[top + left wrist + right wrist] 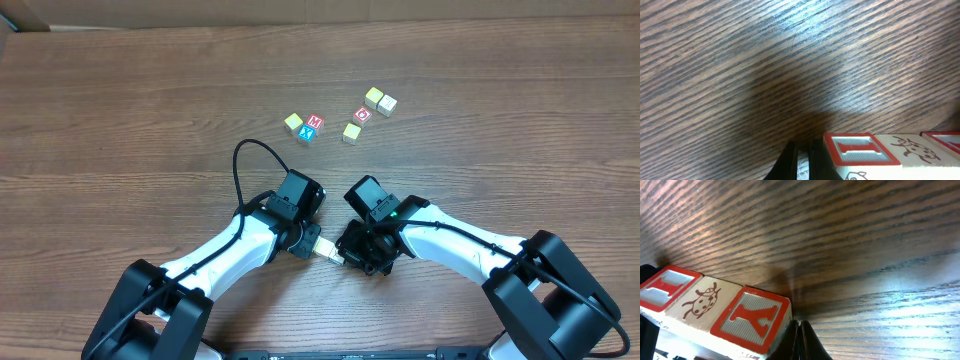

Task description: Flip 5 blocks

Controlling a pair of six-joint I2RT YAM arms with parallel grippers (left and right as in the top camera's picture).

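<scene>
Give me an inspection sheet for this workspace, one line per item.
Surface: wooden table, bare grain, no spills seen.
Job's things: several loose blocks clustered at the far middle; row of three blocks, I, ladybug and Y up, between the grippers.
Clutter: nothing seen.
Grippers: left gripper shut, empty, beside the row's I end; right gripper shut, empty, beside the Y end.
Cables: black cable loops above the table from the left arm.
Surroundings: pale strip beyond the far edge.
</scene>
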